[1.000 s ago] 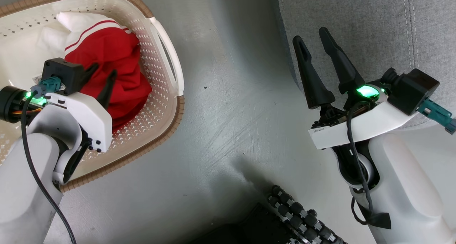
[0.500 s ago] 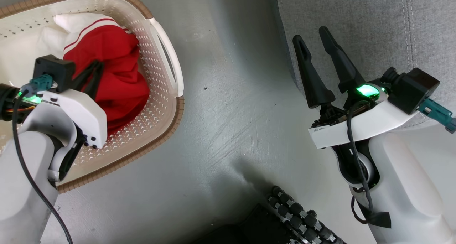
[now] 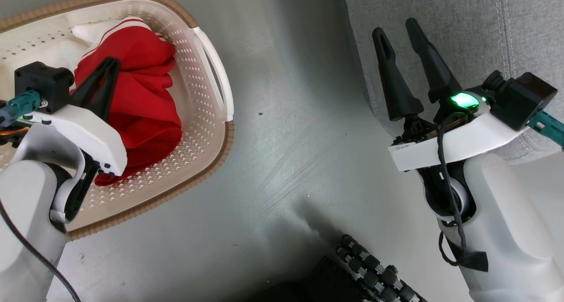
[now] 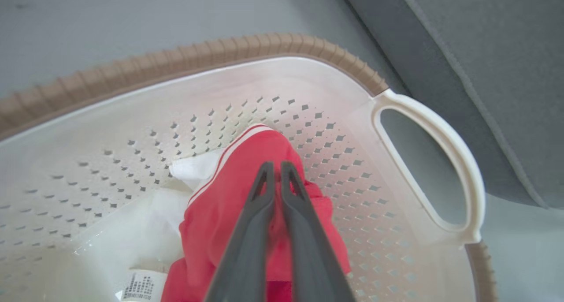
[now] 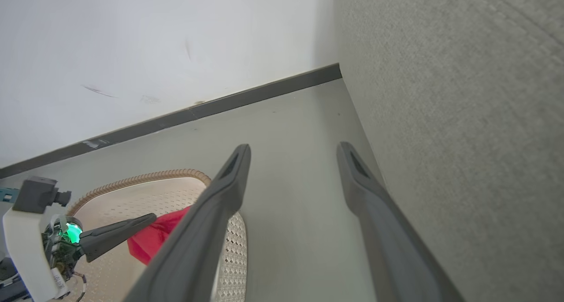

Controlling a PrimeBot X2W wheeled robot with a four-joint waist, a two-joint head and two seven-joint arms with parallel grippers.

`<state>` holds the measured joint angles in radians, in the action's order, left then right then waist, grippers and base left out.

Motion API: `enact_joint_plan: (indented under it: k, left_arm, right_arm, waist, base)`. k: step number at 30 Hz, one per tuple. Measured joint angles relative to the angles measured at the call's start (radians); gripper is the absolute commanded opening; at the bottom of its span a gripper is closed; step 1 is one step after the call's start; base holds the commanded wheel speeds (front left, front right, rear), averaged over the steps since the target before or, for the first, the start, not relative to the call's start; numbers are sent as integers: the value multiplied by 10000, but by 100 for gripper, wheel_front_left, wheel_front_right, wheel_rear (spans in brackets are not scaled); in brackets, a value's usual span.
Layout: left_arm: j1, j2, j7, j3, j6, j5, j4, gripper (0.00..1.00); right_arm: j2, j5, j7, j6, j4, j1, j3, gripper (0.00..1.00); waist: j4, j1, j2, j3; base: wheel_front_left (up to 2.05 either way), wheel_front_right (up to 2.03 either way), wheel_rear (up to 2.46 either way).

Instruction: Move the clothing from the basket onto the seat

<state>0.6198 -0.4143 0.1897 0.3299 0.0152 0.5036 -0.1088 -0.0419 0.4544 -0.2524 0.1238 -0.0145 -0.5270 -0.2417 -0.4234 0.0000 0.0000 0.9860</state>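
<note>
The red clothing [image 3: 145, 103] lies bunched in the basket [image 3: 207, 117], against its right wall, a fold pinched between the closed jaws of the left gripper [image 3: 112, 64]. Well to the right, the right gripper [image 3: 398, 28] hangs with jaws apart, empty, at the edge of the seat [image 3: 484, 28].

— What is the clothing [image 3: 145, 99] like?
— Soft red cloth, matt, with white striped trim.
— And the basket [image 3: 207, 130]?
— Smooth cream plastic, faintly glossy, perforated; its rim [image 4: 198, 58] is ribbed brown.
— The seat [image 3: 484, 24]?
— Rough grey woven fabric with stitched seams. The floor [image 3: 286, 161] is smooth grey with a dull sheen and scuffs. My fingers [image 3: 396, 90] are matt dark plastic.
</note>
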Motion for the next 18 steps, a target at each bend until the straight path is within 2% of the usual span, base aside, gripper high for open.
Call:
enact_joint_plan:
  k: [18]
  left_arm:
    - [-922,380,-1461,-499,-15,589,1158,0]
  right_arm:
    - [-8,-408,0,0,-637,-380,151,100]
  waist:
    - [824,0,0,-738]
  base:
    - [0,0,0]
